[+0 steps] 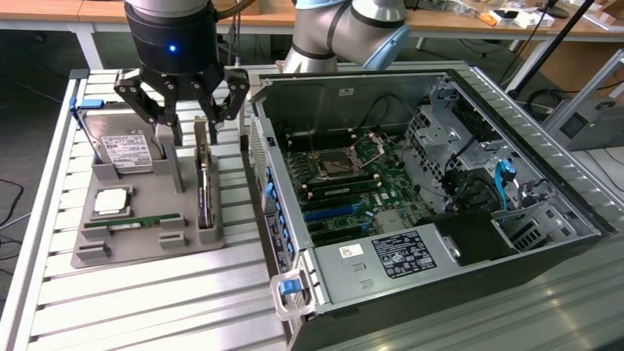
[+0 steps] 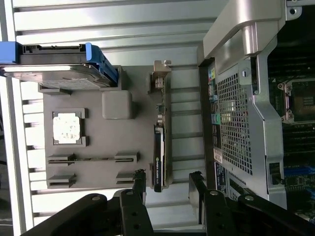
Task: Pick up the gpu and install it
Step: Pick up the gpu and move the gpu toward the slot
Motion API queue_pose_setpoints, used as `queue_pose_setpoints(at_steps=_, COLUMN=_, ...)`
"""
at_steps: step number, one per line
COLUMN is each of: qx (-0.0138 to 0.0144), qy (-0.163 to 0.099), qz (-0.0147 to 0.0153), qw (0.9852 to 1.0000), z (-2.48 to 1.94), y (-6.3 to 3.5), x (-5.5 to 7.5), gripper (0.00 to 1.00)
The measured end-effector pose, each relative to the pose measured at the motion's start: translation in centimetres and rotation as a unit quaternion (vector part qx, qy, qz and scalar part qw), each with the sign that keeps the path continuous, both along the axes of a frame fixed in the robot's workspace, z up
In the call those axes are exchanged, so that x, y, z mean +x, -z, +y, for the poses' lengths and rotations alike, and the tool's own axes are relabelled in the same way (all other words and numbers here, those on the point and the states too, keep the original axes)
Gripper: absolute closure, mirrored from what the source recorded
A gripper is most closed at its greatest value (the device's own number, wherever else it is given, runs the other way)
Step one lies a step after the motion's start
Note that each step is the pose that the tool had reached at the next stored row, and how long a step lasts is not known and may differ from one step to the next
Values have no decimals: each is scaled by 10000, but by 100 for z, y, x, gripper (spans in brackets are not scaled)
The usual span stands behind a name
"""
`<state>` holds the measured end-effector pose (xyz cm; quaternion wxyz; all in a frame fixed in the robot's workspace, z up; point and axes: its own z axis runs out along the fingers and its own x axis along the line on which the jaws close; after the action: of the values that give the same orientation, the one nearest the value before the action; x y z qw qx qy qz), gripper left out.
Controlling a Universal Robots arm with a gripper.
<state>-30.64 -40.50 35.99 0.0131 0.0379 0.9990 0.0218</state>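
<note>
The gpu [image 1: 203,179] is a thin dark card with a silver end bracket. It stands on edge in a slot along the side of the grey holder tray [image 1: 146,248] nearest the computer case. My gripper [image 1: 187,117] hangs open just above the card's bracket end, touching nothing. In the wrist view the gpu [image 2: 161,132] runs lengthwise away from my gripper [image 2: 167,184]. Its near end lies between the two black fingertips [image 2: 139,179], which stand apart on either side of it.
The tray also holds a hard drive [image 1: 127,150] with a blue bracket, a CPU [image 1: 110,201] and a RAM stick [image 1: 137,221]. The open computer case [image 1: 439,95] lies close by on the exterior view's right, its motherboard [image 1: 351,183] and blue slots [image 1: 332,213] exposed.
</note>
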Motion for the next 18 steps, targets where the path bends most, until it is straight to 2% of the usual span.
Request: queue_pose_setpoints(at_steps=18, qx=0, qy=0, qz=0, qw=10000, z=-2, y=41, x=0, gripper=52)
